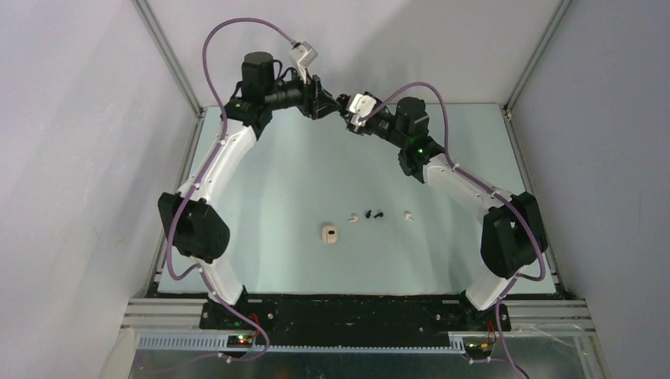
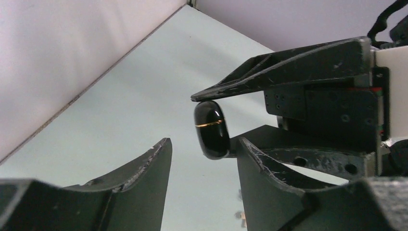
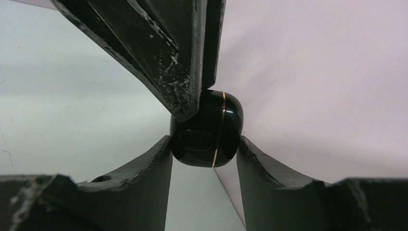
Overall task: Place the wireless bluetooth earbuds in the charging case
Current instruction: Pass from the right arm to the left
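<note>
My right gripper [image 3: 204, 144] is shut on a glossy black charging case [image 3: 207, 130] with a thin gold seam. It holds the case high above the table's far end. The case is closed. My left gripper [image 2: 203, 141] is open, and its fingertips [image 2: 163, 144] sit just beside the case [image 2: 210, 129]. Both grippers meet at the back centre in the top view, left [image 1: 328, 101] and right [image 1: 348, 113]. Two black earbuds [image 1: 373, 213] and two cream earbuds [image 1: 353, 219] [image 1: 408, 215] lie on the table. A cream case [image 1: 330, 234] lies near them.
The pale table [image 1: 276, 181] is bounded by a metal frame [image 1: 190, 134] and grey walls on three sides. The arm bases sit on the black rail [image 1: 348, 312] at the near edge.
</note>
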You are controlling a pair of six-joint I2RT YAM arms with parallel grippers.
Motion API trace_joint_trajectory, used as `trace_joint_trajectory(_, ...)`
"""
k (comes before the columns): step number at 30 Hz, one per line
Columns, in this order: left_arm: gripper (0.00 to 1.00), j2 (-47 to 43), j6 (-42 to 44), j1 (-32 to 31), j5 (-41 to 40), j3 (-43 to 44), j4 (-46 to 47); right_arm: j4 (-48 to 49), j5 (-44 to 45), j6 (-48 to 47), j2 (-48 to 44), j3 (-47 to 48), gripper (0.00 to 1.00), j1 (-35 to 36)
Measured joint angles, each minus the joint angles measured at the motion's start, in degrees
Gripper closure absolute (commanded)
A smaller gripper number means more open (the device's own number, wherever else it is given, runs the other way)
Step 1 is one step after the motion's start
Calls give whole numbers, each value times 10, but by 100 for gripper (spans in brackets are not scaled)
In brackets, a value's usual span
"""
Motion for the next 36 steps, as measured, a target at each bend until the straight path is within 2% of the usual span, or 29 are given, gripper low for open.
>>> trace_joint_trajectory(3,50,10,-6,1,0,6,3,8,-5,-7,0,0,100,0)
trace_joint_trajectory(8,63,25,-19,1,19,21,3,10,-6,-20,2,0,100,-3)
trace_joint_trajectory(14,59,30,-23,0,33,25,4,16,-8,-30,5,0,100,-3)
trace_joint_trajectory(19,51,35,-25,0,40,26,6,21,-16,-40,5,0,100,-2)
trace_joint_trajectory(24,58,40,-25,-2,41,26,6,26,-19,-49,5,0,100,-1)
trace_joint_trajectory(25,64,40,-25,-3,41,26,6,26,-19,-50,5,0,99,-2)
trace_joint_trajectory(27,73,40,-25,-3,46,26,7,25,-18,-53,5,0,89,-2)
trace_joint_trajectory(29,87,40,-28,-3,49,26,7,24,-16,-57,5,-1,74,-2)
trace_joint_trajectory(30,97,40,-29,-3,52,26,6,23,-16,-63,5,-1,60,-2)
trace_joint_trajectory(31,98,40,-31,-3,53,26,5,21,-14,-73,5,-1,51,-1)
trace_joint_trajectory(32,100,40,-32,-3,55,26,3,17,-10,-82,4,-1,31,0)
trace_joint_trajectory(33,100,40,-30,-3,57,24,3,11,-5,-92,2,-1,17,1)
trace_joint_trajectory(35,100,36,-16,-3,68,8,14,-26,1,-103,-9,-1,4,5)
trace_joint_trajectory(36,100,31,-7,-2,76,-8,21,-56,2,-108,-20,-2,2,7)
